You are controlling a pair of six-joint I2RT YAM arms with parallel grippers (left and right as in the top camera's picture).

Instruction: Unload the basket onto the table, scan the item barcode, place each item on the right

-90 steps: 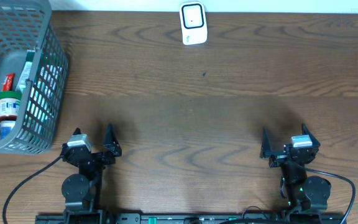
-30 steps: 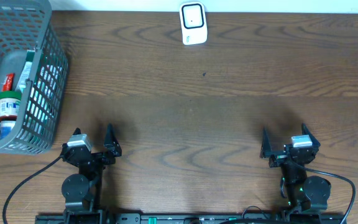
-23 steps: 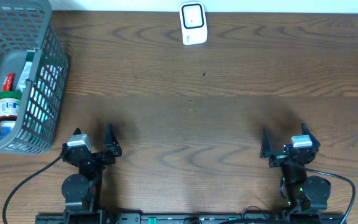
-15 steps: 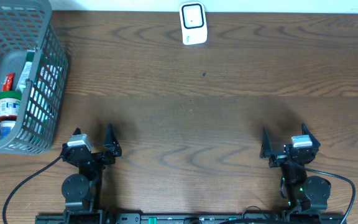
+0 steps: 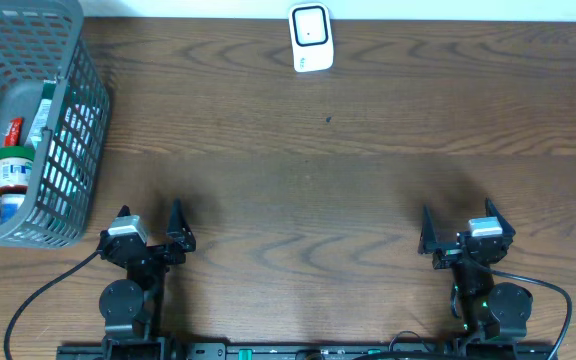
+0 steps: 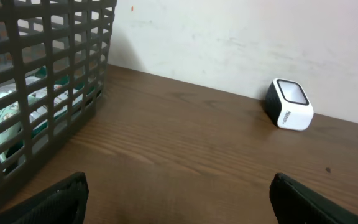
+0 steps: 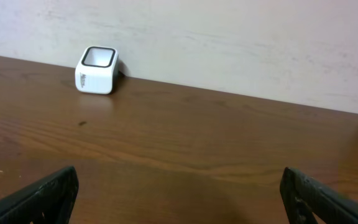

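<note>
Several grocery items lie in the grey mesh basket [image 5: 68,130] at the table's far left, among them a green-lidded jar [image 5: 12,166] and a red packet [image 5: 13,130]. No barcode shows on any of them. The white barcode scanner [image 5: 310,38] stands at the table's far edge, also in the left wrist view as scanner [image 6: 289,104] and the right wrist view as scanner [image 7: 96,70]. My left gripper [image 5: 150,222] hovers near the front edge, open and empty, just right of the basket's near corner. My right gripper [image 5: 458,225] is open and empty at the front right.
The basket wall [image 6: 42,93] fills the left of the left wrist view, with packaged goods showing through its mesh. A pale wall [image 7: 229,37] rises behind the table's far edge. Bare wooden tabletop [image 5: 308,190] lies between the grippers and the scanner.
</note>
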